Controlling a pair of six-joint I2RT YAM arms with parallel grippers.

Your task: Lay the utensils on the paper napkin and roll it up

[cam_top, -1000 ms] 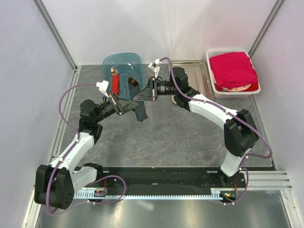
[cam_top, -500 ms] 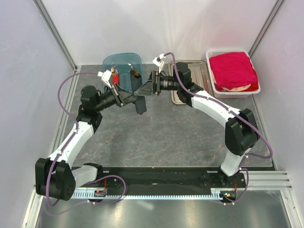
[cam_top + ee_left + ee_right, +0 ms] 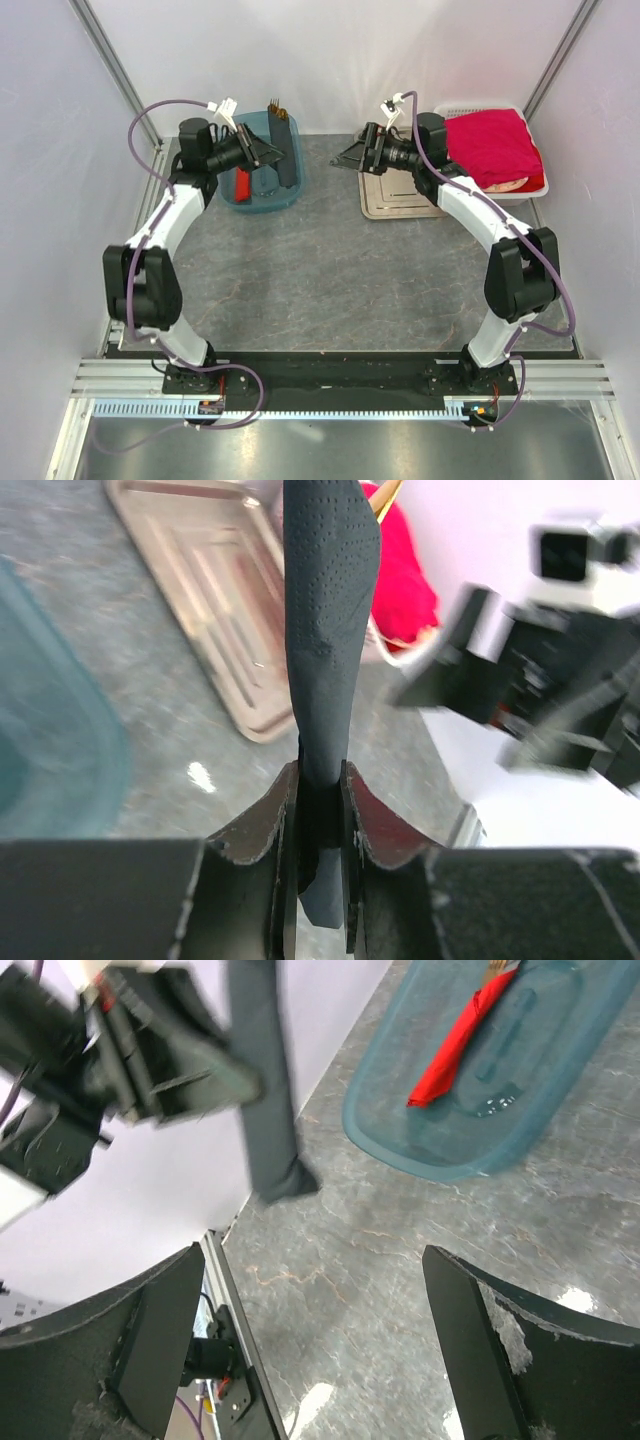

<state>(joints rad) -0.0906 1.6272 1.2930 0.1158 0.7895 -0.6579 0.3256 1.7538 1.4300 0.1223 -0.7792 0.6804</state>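
Top external | left gripper (image 3: 272, 155) clamps rolled paper napkin (image 3: 289, 165) over teal tub (image 3: 262, 203) | right gripper (image 3: 345, 160) spread, beside tray (image 3: 390, 205) edge

- The tub (image 3: 265, 203) was set at the far left of the table (image 3: 330, 270), and the wrapped tool (image 3: 241, 183) was laid inside it.
- The paper napkin (image 3: 288, 150), rolled up, was clamped near its lower end between the closed jaws of the left gripper (image 3: 265, 152) and raised on end over the tub's right side.
- The utensils (image 3: 278, 103) were left sticking out of the roll's top end.
- The tray (image 3: 395, 205) was placed at the far edge, right of the tub and well apart from it.
- The right gripper (image 3: 345, 160), its fingers spread, was poised over the tray's left edge, right of the roll and apart from it.
- The basket (image 3: 515, 190) was set just right of the tray in the far right corner, with the cloth (image 3: 495, 145) piled in it.
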